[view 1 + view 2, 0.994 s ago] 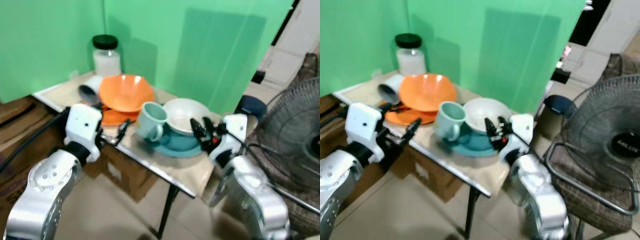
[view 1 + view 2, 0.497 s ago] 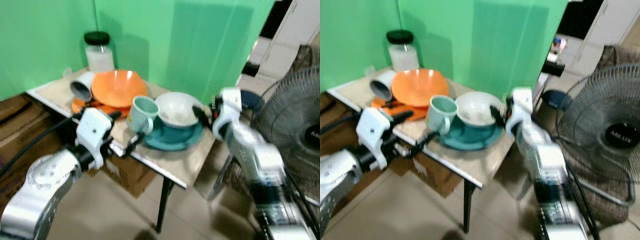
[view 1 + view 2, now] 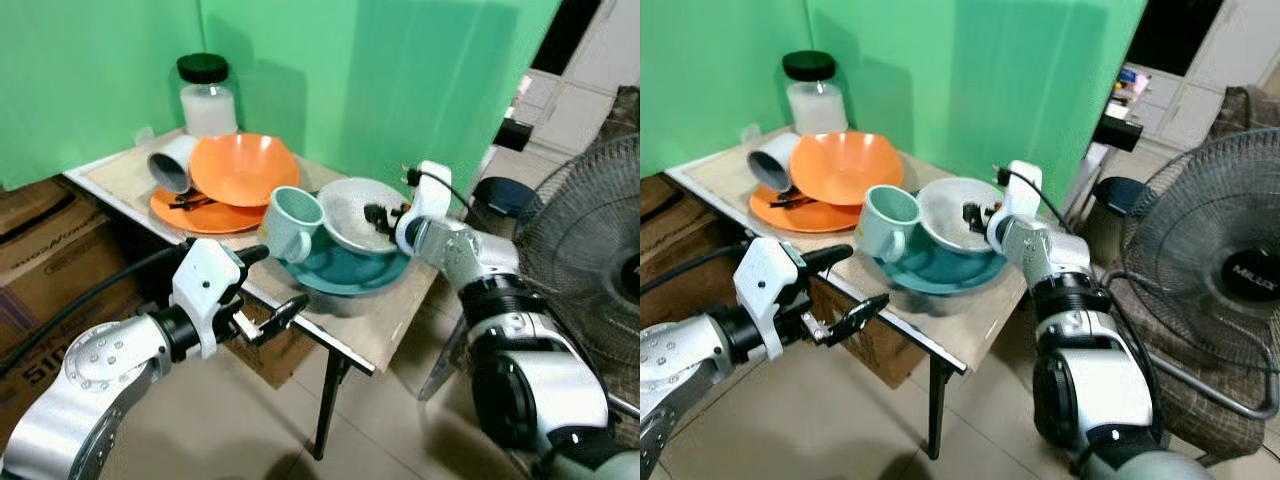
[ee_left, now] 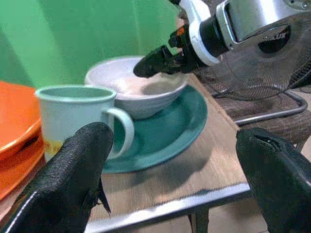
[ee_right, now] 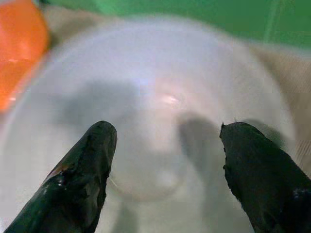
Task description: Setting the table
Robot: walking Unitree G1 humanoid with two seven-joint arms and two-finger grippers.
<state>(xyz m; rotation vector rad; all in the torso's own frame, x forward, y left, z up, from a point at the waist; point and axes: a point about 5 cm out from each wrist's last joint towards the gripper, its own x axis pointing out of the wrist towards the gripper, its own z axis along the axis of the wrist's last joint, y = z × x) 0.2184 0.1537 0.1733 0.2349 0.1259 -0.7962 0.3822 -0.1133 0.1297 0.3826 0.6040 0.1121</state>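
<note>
The right gripper [image 5: 163, 160] hangs over the white bowl [image 3: 355, 208], fingers spread wide and holding nothing. The bowl sits on a teal plate [image 3: 350, 272] beside a pale green mug [image 3: 293, 222] on the table [image 3: 385, 330]. The left gripper [image 3: 270, 285] waits near the table's front edge, also wide apart and empty.

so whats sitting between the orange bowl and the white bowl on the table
A pale green mug stands between the orange bowl and the white bowl, on the edge of the teal plate under the white bowl. Both eye views show it.
</note>
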